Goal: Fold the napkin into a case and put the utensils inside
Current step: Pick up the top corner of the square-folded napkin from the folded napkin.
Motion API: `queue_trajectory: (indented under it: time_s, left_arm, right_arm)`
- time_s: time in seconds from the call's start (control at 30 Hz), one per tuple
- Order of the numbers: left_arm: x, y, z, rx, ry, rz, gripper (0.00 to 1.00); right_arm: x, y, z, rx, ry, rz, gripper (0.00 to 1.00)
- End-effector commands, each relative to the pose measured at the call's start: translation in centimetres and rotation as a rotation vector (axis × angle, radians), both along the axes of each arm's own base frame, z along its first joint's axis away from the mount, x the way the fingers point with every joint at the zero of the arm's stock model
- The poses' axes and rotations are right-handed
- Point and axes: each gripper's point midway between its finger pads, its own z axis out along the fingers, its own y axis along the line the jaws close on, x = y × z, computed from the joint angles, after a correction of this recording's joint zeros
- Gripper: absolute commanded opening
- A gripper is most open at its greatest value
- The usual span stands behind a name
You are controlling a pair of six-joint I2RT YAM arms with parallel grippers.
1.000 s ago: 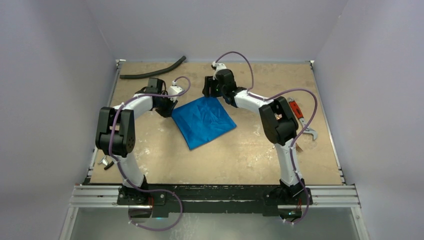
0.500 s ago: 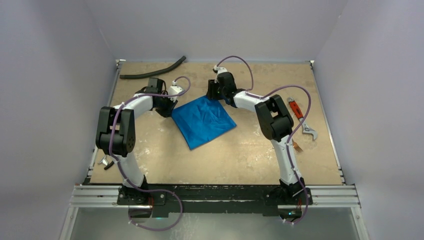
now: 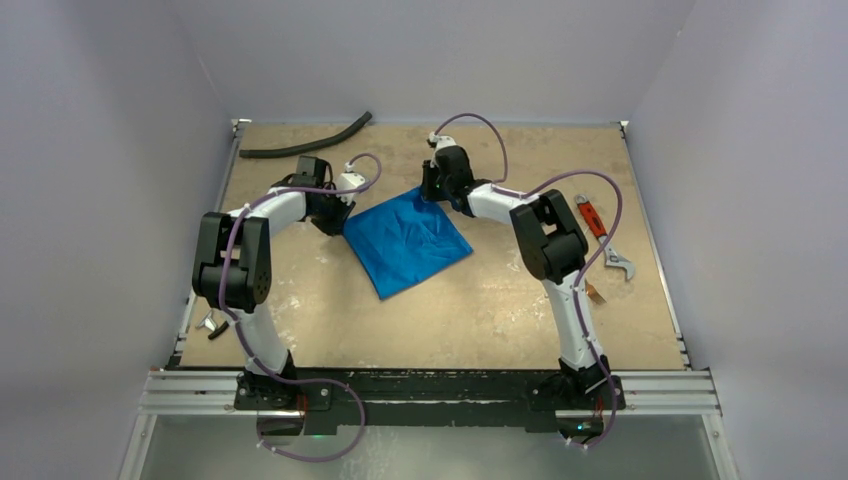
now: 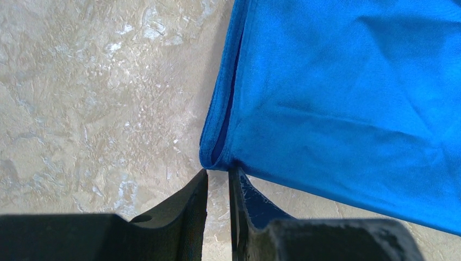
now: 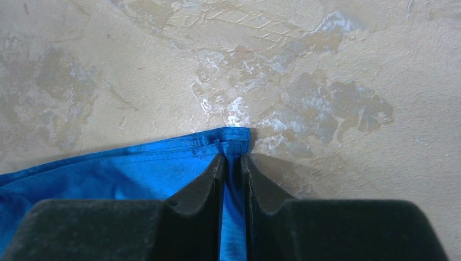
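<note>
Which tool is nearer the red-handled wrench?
Right. The right tool grips the napkin at its far corner, left of the wrench in the top view. The left tool is at the napkin's left corner, farther away across the cloth.

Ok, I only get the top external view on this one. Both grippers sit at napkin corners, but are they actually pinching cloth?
Observer: The right gripper is. Its wrist camera shows a strip of the napkin running between its closed jaws.
Operator: And the left?
Observer: The left gripper is nearly closed, but the table shows through the gap, and the corner ends right at the jaw tips.
Operator: Single layer there?
Observer: No, the left wrist view shows a doubled edge at that corner.
</note>
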Motion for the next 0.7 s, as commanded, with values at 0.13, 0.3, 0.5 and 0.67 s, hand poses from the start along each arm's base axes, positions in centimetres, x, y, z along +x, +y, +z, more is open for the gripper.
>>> queue_trajectory:
  time_s: [0.13,0.3,0.5,0.67]
  left_arm:
    - [0.9,-0.7,1.0,-0.032,-0.028,-0.011,0.19]
    - [0.8,-0.7,1.0,-0.028,-0.026,-0.013,0.19]
    - [0.9,-0.7,1.2,-0.027,-0.031,-0.013,0.19]
    - [1.1,-0.7,1.4,-0.027,-0.031,-0.010,0.19]
  right_arm:
    - [0.9,-0.3,6.9,0.019,-0.142,-0.017,0.16]
    - [0.3,-0.4,8.2,0.031,-0.162,-0.006,0.08]
    - [-0.5,-0.1,8.6,0.022,-0.168,0.019,0.12]
    - [-2.3,0.6,8.6,0.011,-0.174,0.096,0.13]
